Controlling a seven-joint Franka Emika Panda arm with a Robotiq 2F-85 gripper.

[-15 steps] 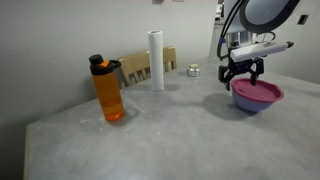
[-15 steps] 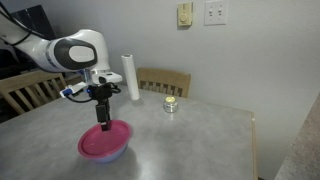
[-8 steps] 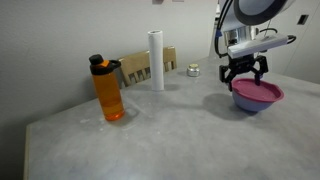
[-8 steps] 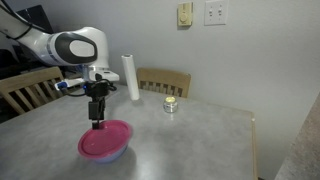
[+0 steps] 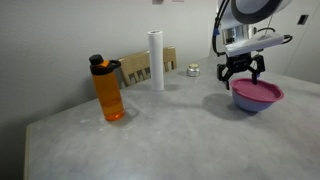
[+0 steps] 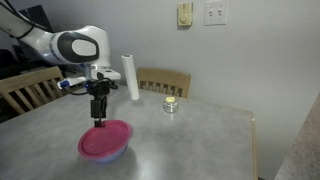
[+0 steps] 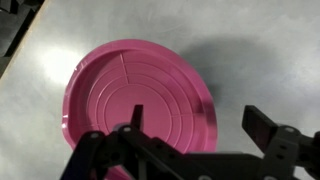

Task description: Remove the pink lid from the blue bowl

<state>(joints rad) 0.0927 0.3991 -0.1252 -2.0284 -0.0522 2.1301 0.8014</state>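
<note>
We see the pink lid (image 5: 258, 92) (image 6: 105, 138) (image 7: 135, 95) sitting flat on the blue bowl (image 5: 250, 105) (image 6: 106, 156), well in from the worktop (image 5: 170, 130) edges, covering it fully. Gripper (image 5: 243, 76) (image 6: 98, 121) (image 7: 197, 130) hangs just above the lid, pointing down at a slight tilt, not touching as far as we can tell. Jaws spread wide, nothing between them; in the wrist view one finger (image 7: 131, 128) is over the lid, the other off its rim. Orange bottle (image 5: 108, 90) stands well apart toward the opposite end. White roll (image 5: 156, 60) (image 6: 130, 77) and small jar (image 5: 193, 70) (image 6: 171, 104) are near the edge by the chair (image 5: 138, 66) (image 6: 166, 80)
</note>
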